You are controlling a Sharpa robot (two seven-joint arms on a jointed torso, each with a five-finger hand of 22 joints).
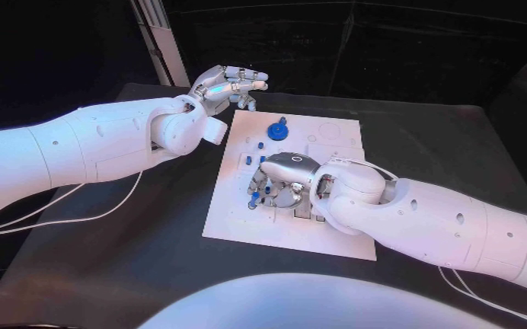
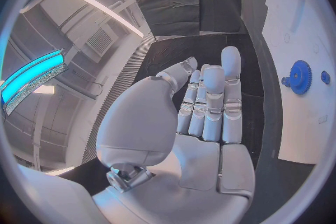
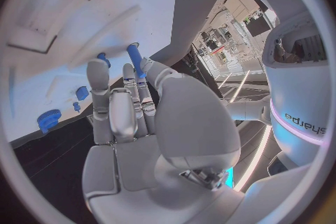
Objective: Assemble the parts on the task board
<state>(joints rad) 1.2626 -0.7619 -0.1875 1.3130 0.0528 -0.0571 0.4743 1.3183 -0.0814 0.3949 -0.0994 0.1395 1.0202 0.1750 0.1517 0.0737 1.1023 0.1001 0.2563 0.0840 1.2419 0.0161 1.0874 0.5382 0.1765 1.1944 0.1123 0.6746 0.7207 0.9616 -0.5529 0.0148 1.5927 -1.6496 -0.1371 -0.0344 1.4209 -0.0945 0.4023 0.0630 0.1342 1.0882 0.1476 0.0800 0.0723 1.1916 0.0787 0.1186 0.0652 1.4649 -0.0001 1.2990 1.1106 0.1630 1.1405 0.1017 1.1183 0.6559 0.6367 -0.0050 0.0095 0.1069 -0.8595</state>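
No writing can be read on the white rectangular task board (image 1: 330,132) or on the small blue parts; the only legible lettering sits on the robot's own body and is left aside here.

The board lies in the middle of the black table (image 1: 439,138). A blue toothed gear wheel (image 1: 278,129) stands near the board's far edge, apart from both hands (the left wrist view shows it too, with a small blue peg just beside it). More small blue pieces (image 1: 250,160) lie along the board's left side.

The silver right hand (image 1: 288,175) rests low over the board's middle, covering that part of it; in the right wrist view a slim blue pin (image 3: 134,60) sits at its fingertips (image 3: 98,70), though whether it is pinched cannot be told.

The silver left hand (image 1: 228,87) is raised beyond the board's far left corner, holding nothing, its fingers straight and nearly side by side.

Bare black table surrounds the board on all sides.
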